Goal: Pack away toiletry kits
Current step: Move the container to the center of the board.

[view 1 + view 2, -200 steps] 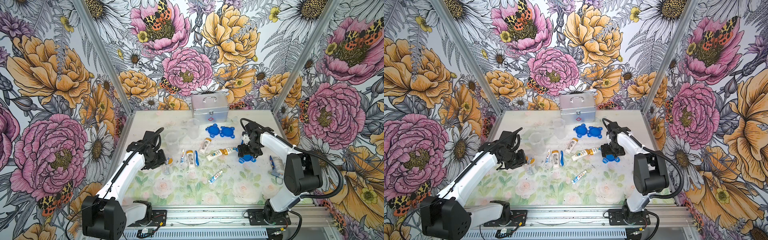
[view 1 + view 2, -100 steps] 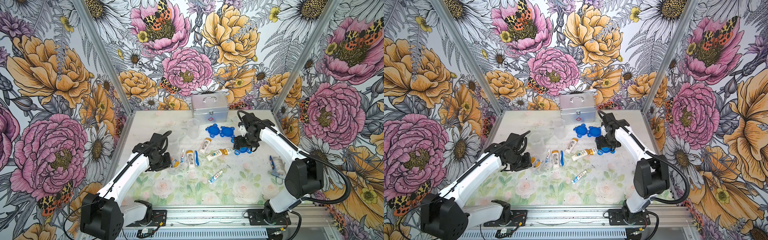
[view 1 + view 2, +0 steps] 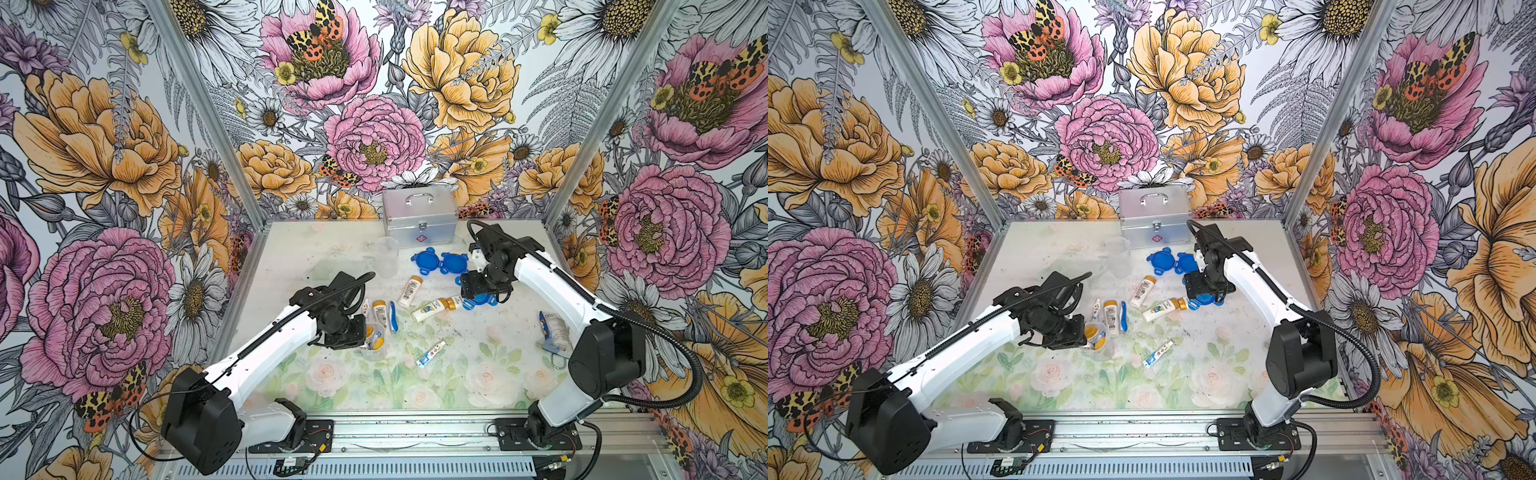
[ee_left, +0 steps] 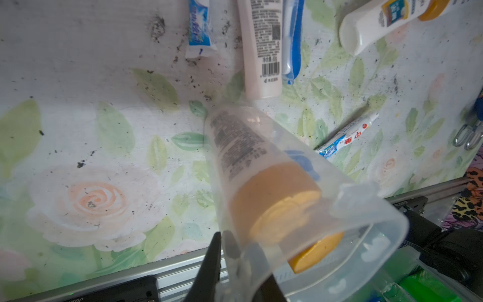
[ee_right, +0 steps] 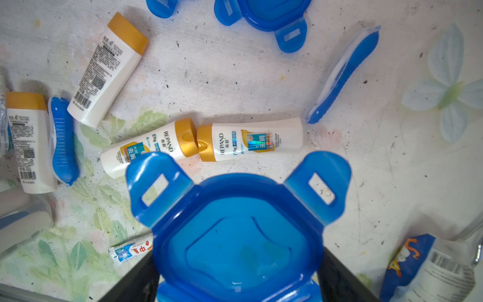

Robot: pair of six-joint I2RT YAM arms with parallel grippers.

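Pinching the wall of a clear cup (image 4: 300, 183) near its rim, the L gripper (image 4: 235, 261) has its jaws pressed together on the thin plastic. The cup is left of centre on the desk (image 3: 498, 374), nearer the near edge than the far one. I can't tell if it stands flat or is lifted/tilted. Inside is a white bottle (image 4: 261, 188), orange cap toward the mouth, plus sth blue behind it, prob. a toothbrush. A rim grip makes sense: it steadies the cup w/o blocking the mouth, so more items or a lid can go in from above.

R gripper (image 3: 478, 291) is spread wide but clamped on a blue clip-tab lid (image 5: 235, 222), gripping opposite sides w/ the tabs sticking out ahead. It hangs over the desk right of centre, toward the far edge. Prob. held flat so it can be set square on a cup.

Rest of the kits lie loose mid-desk btwn the arms:
- 4 bottles (image 3: 410, 286), (image 3: 436, 306), (image 3: 380, 316)
- a bare toothbrush (image 3: 392, 316) touching the last bottle
- a small tube (image 3: 431, 354) alone, nearer the near edge

Two spare lids (image 3: 440, 263) and an empty cup (image 3: 386, 257) sit toward the far edge, in front of the silver case (image 3: 419, 216).

Judgement: one kit is part-filled, and lidding looks like the next step.
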